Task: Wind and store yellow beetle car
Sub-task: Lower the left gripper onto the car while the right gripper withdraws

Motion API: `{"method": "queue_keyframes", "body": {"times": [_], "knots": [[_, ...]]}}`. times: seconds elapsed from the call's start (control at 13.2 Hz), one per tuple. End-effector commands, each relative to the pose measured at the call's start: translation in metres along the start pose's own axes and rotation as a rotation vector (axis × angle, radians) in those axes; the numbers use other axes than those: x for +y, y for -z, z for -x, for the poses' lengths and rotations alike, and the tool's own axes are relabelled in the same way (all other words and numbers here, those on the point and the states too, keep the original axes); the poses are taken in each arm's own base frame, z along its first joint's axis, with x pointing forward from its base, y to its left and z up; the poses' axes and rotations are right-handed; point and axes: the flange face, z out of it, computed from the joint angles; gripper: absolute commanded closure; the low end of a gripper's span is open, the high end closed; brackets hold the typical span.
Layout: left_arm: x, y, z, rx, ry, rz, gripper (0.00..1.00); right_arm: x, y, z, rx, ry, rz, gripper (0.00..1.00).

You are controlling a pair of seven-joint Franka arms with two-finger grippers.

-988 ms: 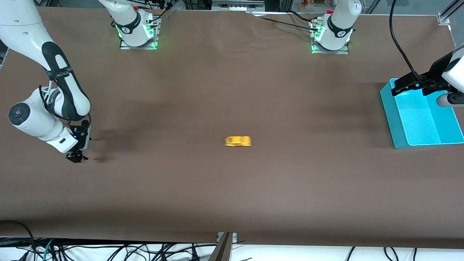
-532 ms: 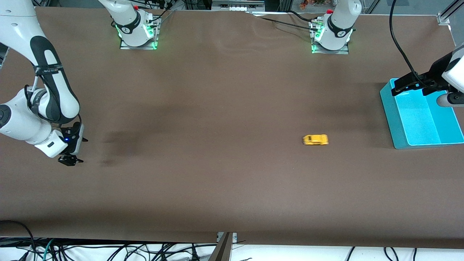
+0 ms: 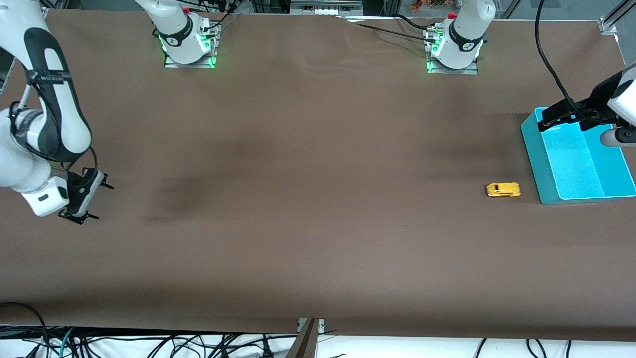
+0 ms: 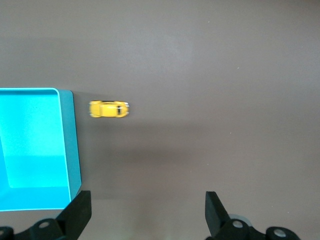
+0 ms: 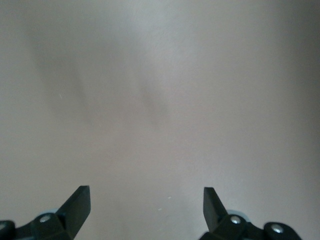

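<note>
The yellow beetle car (image 3: 503, 190) sits on the table (image 3: 318, 238) just beside the bin (image 3: 541, 164).

Left hand (image 4: 145, 215) hangs high, fingers apart; right hand (image 5: 145, 210) seemingly low, fingers spread.

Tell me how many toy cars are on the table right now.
1. The yellow beetle car sits on the brown table, just beside the turquoise bin at the left arm's end. None appear hidden.

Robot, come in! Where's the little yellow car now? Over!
Both pincers open: left pincer over the blue bin, right pincer at its own table end. Yellow car on the table beside the bin. Nothing between them.
</note>
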Motion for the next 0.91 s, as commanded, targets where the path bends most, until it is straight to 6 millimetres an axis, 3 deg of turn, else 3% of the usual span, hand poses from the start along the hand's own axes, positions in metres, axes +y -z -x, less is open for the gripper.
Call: {"method": "queue_keyframes", "body": {"times": [0.0, 0.15, 0.38, 0.68, 0.84], "knots": [[-0.001, 0.003, 0.000, -0.005, -0.006, 0.019, 0.00, 0.007, 0.039, -0.013, -0.003, -0.243, -0.042, 0.00], [0.002, 0.006, -0.001, 0.001, -0.011, 0.019, 0.00, 0.007, 0.060, -0.019, -0.015, -0.425, -0.066, 0.00], [0.001, 0.006, -0.002, 0.004, -0.011, 0.008, 0.00, -0.010, 0.105, -0.057, -0.057, -0.636, -0.114, 0.00], [-0.005, -0.024, -0.014, -0.030, 0.002, 0.005, 0.00, -0.042, 0.157, -0.092, -0.148, -0.860, -0.155, 0.00], [-0.012, -0.065, -0.022, -0.030, 0.016, 0.004, 0.00, -0.063, 0.182, -0.106, -0.192, -0.961, -0.155, 0.00]]}}
